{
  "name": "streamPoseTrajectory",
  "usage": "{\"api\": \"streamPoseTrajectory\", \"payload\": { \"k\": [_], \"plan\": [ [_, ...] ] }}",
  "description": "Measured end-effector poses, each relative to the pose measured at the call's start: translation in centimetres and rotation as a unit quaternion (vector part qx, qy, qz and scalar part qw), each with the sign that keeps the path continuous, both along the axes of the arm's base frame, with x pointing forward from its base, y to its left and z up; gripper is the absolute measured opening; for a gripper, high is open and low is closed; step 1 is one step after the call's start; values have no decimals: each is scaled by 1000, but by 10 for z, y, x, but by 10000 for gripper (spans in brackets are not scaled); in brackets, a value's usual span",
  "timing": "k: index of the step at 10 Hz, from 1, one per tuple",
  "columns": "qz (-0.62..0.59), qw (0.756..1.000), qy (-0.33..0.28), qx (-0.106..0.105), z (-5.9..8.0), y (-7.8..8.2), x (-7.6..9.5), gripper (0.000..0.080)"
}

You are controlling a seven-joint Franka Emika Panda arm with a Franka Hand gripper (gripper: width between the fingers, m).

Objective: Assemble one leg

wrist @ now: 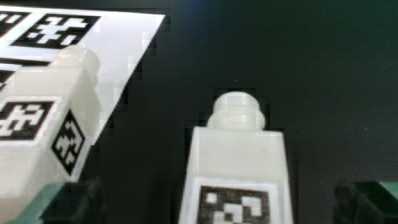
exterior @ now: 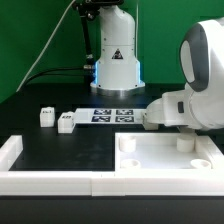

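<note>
In the wrist view a small white leg (wrist: 235, 150) with a black-and-white tag lies on the black table, its rounded peg end pointing away from me. My gripper (wrist: 217, 206) is open, and the leg lies between its two dark fingertips (wrist: 61, 206) without touching either. A second leg (wrist: 61, 112) lies beside it, at the edge of the marker board (wrist: 89, 28). In the exterior view two more legs (exterior: 45, 117) (exterior: 66, 122) lie left of the marker board (exterior: 112, 115). The white arm's hand (exterior: 165, 108) hangs low at the board's right end and hides the jaws and both near legs.
The large white tray-like piece with corner sockets (exterior: 165, 158) lies at the front right of the exterior view. A white raised wall (exterior: 12, 150) runs along the front left. The robot's base (exterior: 115, 62) stands behind the marker board.
</note>
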State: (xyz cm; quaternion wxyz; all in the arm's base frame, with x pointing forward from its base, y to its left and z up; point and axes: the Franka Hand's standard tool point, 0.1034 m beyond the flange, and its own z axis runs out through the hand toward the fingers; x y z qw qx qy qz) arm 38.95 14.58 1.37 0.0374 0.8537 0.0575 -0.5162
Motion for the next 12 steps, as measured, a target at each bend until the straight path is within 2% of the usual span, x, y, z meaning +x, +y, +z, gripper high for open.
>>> {"api": "streamPoseTrajectory", "payload": {
  "k": [2,3,4,10,12],
  "plan": [
    [0,1000,0,0,0,0,0,388],
    [0,1000,0,0,0,0,0,388],
    [0,1000,0,0,0,0,0,286],
    [0,1000,1,0,2,0,1,287],
    [-4,1000,2,-3,29,-6,10,287]
  ]
}}
